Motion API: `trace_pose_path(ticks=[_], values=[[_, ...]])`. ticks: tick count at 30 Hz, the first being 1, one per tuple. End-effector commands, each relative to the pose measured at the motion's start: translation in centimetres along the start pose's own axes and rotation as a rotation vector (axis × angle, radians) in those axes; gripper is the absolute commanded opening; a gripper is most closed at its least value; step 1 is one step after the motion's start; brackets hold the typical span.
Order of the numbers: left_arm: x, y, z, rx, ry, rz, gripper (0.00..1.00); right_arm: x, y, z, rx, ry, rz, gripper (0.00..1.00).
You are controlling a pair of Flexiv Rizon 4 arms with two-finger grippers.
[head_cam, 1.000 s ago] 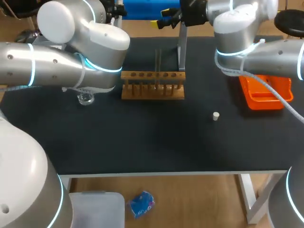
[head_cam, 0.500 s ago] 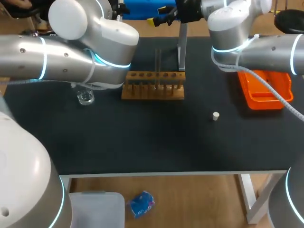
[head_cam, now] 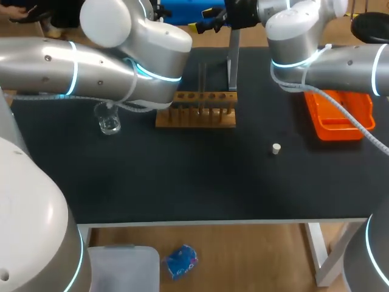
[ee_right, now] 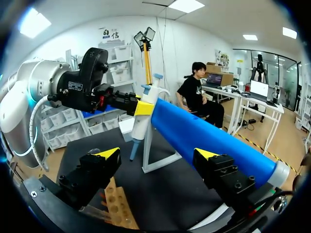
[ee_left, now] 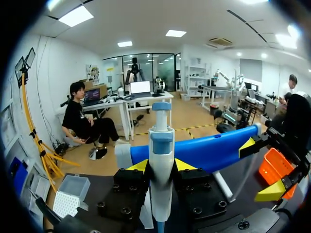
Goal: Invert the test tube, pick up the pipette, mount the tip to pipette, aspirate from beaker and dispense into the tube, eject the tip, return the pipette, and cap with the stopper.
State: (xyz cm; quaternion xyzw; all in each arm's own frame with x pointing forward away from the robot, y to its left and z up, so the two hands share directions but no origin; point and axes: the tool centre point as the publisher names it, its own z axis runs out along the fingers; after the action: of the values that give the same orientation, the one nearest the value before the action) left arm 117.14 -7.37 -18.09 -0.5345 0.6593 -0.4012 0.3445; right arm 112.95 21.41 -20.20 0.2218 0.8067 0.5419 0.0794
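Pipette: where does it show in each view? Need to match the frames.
Head view: only a small white part shows at the left pincer, the rest probably hidden behind the left arm.
Left wrist view: the pipette stands upright, gripped in the left pincer.
Right wrist view: ahead of the right pincer, held by the left pincer beside the metal stand.
Shared landmark: the right pincer's yellow tips, which show in all three views.

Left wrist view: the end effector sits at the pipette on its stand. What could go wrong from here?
1. The left end effector is shut on the white and blue pipette, which hangs on the grey metal stand; a skewed lift might snag or tip it.
2. The open right end effector hovers close by; the two could collide.
3. The wooden test tube rack stands just in front, partly under the left arm; a low swing may knock it.
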Motion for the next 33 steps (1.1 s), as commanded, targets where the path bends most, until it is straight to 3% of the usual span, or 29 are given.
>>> trace_pose_path(ticks=[1,33], values=[[0.2,-0.3,0.6,-0.007,-0.019,0.000,0.00,-0.1,0.1,-0.1,0.005,0.003,0.000,1.00],[-0.8,-0.2,2.1,-0.029,-0.074,0.007,0.00,-0.1,0.1,-0.1,0.005,0.003,0.000,1.00]])
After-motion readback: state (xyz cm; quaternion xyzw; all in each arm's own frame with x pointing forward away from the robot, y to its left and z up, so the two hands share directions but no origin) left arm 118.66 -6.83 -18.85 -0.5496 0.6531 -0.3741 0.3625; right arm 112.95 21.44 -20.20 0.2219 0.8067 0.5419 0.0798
